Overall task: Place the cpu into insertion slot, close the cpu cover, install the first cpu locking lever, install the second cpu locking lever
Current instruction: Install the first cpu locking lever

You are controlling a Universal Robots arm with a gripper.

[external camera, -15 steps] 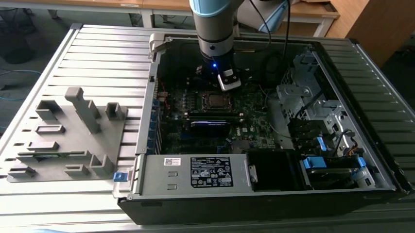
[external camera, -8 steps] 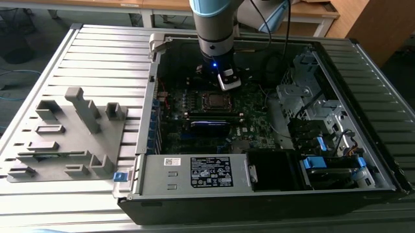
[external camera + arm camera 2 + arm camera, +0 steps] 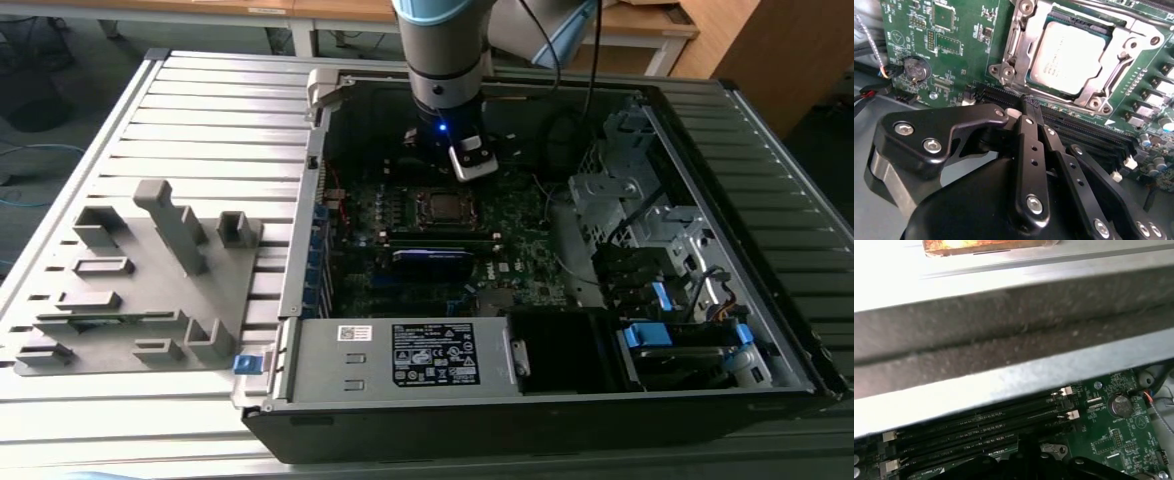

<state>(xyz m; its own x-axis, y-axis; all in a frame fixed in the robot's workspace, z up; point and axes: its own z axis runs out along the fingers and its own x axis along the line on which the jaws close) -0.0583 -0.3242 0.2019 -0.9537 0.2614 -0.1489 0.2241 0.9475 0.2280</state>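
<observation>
The arm (image 3: 442, 60) comes straight down from above into the open computer case (image 3: 534, 400), which lies on its side on the ribbed metal worktop (image 3: 200, 110). Its wrist is upright, with a small blue light glowing on it, and the claw (image 3: 467, 165) hangs just above the green circuit board (image 3: 521, 225), close beside the socket and toward the far wall of the case. In the second wrist view the claw (image 3: 1031, 105) has its black fingers (image 3: 1026, 130) drawn together to a narrow tip with nothing between them, and that tip sits over the dark memory slots (image 3: 1079, 132) next to the socket. The cpu (image 3: 1069, 57) lies flat in the socket, its dull silver top facing up. The cpu cover (image 3: 1021, 50) lies down around it as a silvery frame, with the chip showing through its cut-out middle. In the exterior view the cpu (image 3: 441, 205) is a small square just below the claw. A round coin battery (image 3: 915, 70) sits on the board well apart from the socket. In the first wrist view the memory slots (image 3: 979, 427) run beside the grey metal wall of the case (image 3: 1004, 340). On the exterior view's left, a grey parts holder (image 3: 134, 290) stands on the worktop, apart from the case.
</observation>
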